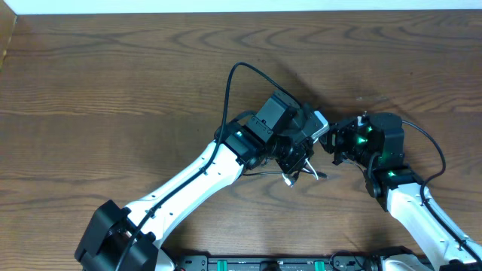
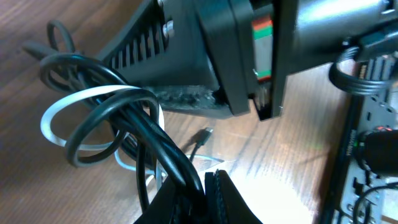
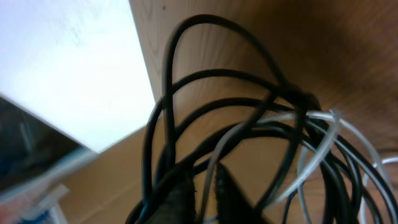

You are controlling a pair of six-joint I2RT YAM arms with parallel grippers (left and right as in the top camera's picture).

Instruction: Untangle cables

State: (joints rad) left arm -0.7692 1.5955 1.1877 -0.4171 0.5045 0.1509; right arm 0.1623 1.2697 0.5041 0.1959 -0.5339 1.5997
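Green/orange label on the right arm's housing (image 2: 263,50) is too blurred to read. Table (image 1: 113,75): bare wood left of and behind the arms, far edge (image 1: 226,14) well clear; both grippers crowd mid-table. Left gripper (image 2: 208,186) is clamped on the cables (image 2: 124,124), black and white loops fanning out above its fingers. Right gripper (image 3: 202,186) is nearly shut by the same bundle, just beside the left one.

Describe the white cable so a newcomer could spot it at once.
On the wooden table, find the left tool, right of centre. A small tangle of cables is pinched in it. The white cable makes the several pale loops among black ones.
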